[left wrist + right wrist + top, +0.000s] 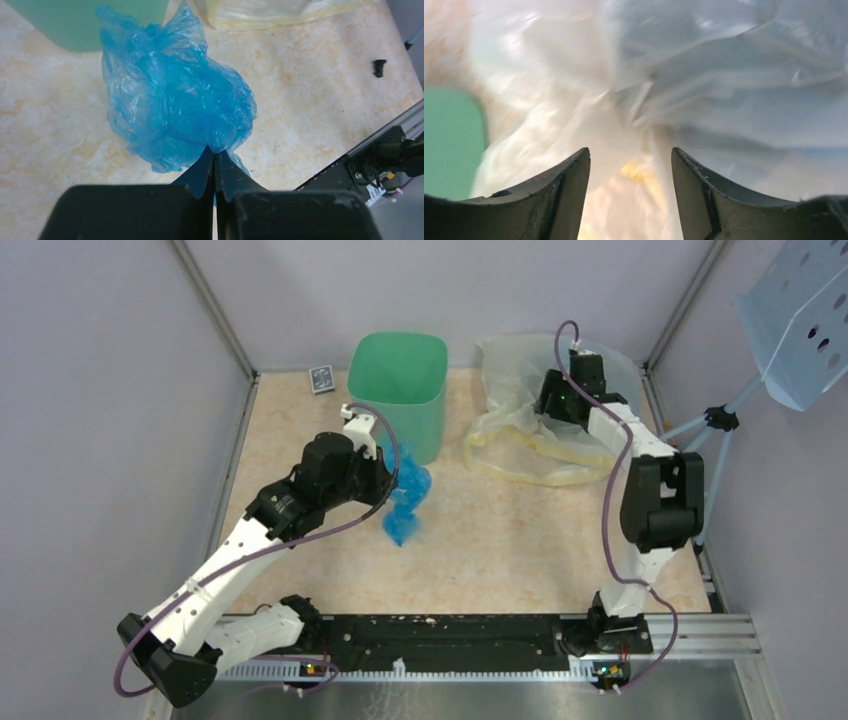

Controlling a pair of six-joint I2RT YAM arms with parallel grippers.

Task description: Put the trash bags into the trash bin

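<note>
Green trash bin upright on the table, crumpled light blue trash bag just in front of the bin, left jaws closed tight on its plastic, pale yellowish trash bag right of the bin, right jaws spread wide over it, gripping nothing.

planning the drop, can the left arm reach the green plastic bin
Probably yes: the left gripper, shut on the crinkly blue plastic bag, is beside the open green plastic bin, nothing between.
</note>
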